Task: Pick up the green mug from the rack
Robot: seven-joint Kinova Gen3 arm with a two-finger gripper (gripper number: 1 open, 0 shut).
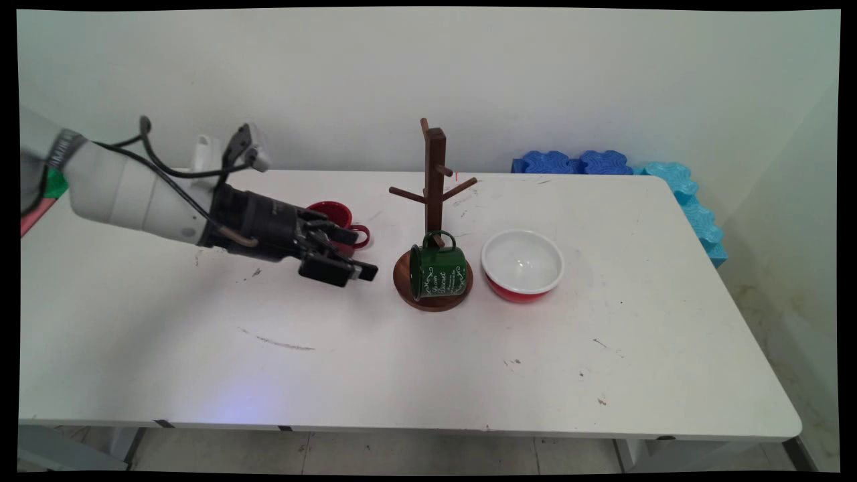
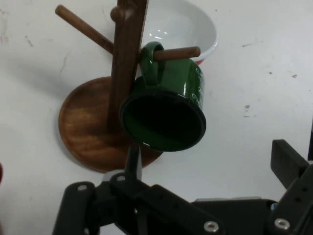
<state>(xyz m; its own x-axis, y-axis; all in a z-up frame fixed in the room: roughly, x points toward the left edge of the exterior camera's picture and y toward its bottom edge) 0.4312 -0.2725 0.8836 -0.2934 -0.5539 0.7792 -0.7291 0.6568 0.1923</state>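
Main view: the black two-finger end effector (image 1: 358, 266) hovers well above the white tabletop (image 1: 402, 361), empty, pointing toward 3 o'clock; its fingers appear spread apart. Just beyond its tips, a dark green enamel mug (image 1: 438, 270) hangs by its handle from a low peg of the dark wooden mug tree (image 1: 434, 201), over the round base. A red ceramic mug (image 1: 338, 221) sits behind the end effector at 11 o'clock. A white-lined red bowl (image 1: 522, 264) stands at 3 o'clock of the tree.

Hand view: the green mug's (image 2: 164, 115) open mouth faces the camera; the bowl (image 2: 188, 27) lies behind at 12 o'clock, the tree (image 2: 124, 63) alongside.
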